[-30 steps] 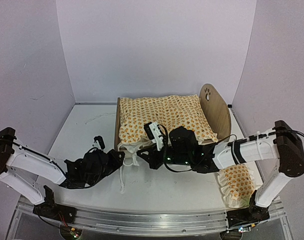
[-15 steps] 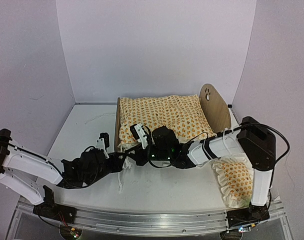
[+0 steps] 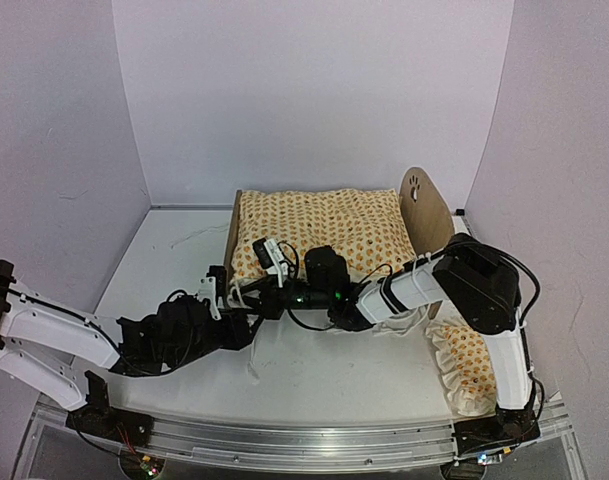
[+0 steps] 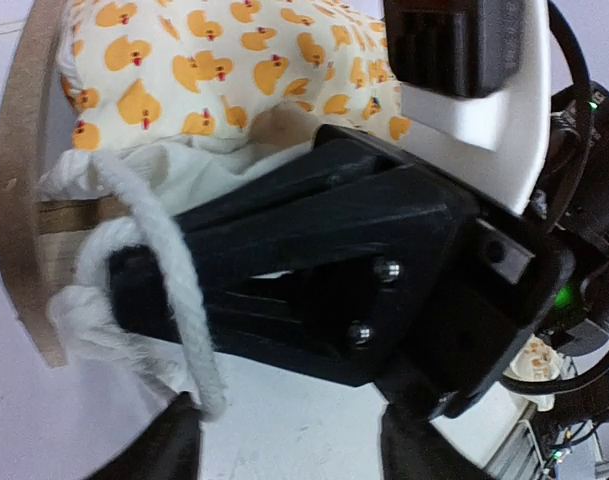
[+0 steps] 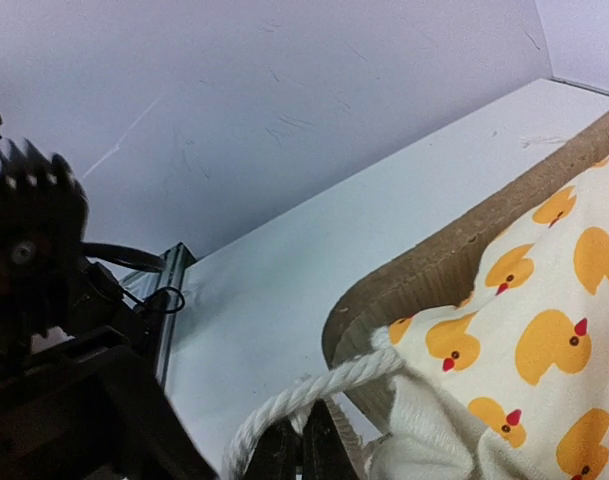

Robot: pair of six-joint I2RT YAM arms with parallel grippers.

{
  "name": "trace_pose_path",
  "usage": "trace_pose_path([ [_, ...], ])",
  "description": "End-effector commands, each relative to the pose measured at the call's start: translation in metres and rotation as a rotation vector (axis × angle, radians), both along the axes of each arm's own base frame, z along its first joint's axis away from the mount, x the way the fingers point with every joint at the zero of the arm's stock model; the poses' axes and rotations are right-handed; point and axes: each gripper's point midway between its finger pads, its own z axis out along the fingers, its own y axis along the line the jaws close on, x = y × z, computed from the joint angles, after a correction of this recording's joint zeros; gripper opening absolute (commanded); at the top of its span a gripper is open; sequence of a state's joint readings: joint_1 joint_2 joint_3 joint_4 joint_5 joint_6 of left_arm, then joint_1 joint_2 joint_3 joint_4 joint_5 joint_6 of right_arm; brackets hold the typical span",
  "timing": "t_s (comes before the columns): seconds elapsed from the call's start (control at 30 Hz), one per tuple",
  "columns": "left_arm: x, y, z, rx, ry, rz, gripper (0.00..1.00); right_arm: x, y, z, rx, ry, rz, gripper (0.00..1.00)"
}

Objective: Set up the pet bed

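Quilt [image 3: 324, 232] covering pet bed [image 3: 430, 215], right gripper [image 5: 302, 445] seemingly pinching cord [image 5: 314, 390], left gripper [image 4: 294, 447] apart.

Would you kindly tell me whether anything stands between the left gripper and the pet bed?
Yes. The right gripper, shut on a white cord, lies in front of the left gripper, between it and the end board of the pet bed. A duck-print quilt covers the bed's top.

Left pincer [image 4: 289, 440] parted, right pincer [image 5: 304, 445] closed
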State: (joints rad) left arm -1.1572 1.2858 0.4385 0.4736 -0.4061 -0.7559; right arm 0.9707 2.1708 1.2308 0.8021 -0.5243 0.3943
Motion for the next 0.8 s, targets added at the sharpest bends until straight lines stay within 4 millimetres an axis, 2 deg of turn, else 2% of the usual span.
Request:
trace_pose_path([
  [0.0,-0.012,0.005,0.019,0.081,0.079,-0.043,0.91,-0.012,0.007,0.028,0.154,-0.018,0.119,0.00],
  [0.03,-0.016,0.011,0.022,0.126,0.111,-0.048,0.93,-0.010,0.007,0.025,0.151,-0.015,0.118,0.00],
  [0.1,-0.021,0.024,0.041,0.161,0.144,-0.050,0.93,-0.010,0.008,0.024,0.153,-0.019,0.123,0.00],
  [0.13,-0.023,0.030,0.049,0.165,0.161,-0.055,0.88,-0.010,0.008,0.024,0.154,-0.023,0.126,0.00],
  [0.17,-0.021,0.035,0.059,0.147,0.174,-0.049,0.81,-0.010,0.008,0.024,0.154,-0.025,0.128,0.00],
  [0.23,-0.012,0.050,0.063,0.122,0.227,-0.025,0.68,-0.008,0.010,0.025,0.158,-0.022,0.122,0.00],
  [0.33,0.014,0.068,0.062,0.057,0.266,0.021,0.44,-0.006,0.010,0.027,0.161,-0.017,0.124,0.00],
  [0.4,0.025,0.072,0.058,0.034,0.259,0.019,0.26,-0.005,0.011,0.026,0.157,-0.011,0.123,0.00],
  [0.43,0.028,0.073,0.055,0.029,0.256,0.022,0.21,-0.005,0.012,0.025,0.153,-0.008,0.124,0.00],
  [0.5,0.026,0.067,0.048,-0.019,0.255,-0.015,0.19,-0.005,0.013,0.024,0.147,-0.003,0.129,0.00],
  [0.57,0.022,0.058,0.038,-0.082,0.261,-0.064,0.32,-0.006,0.013,0.025,0.146,-0.003,0.131,0.00],
  [0.63,0.019,0.051,0.032,-0.132,0.270,-0.109,0.37,-0.006,0.013,0.027,0.145,-0.003,0.132,0.00],
  [0.77,0.020,0.052,0.030,-0.254,0.276,-0.121,0.38,-0.006,0.013,0.030,0.138,-0.008,0.136,0.00],
])
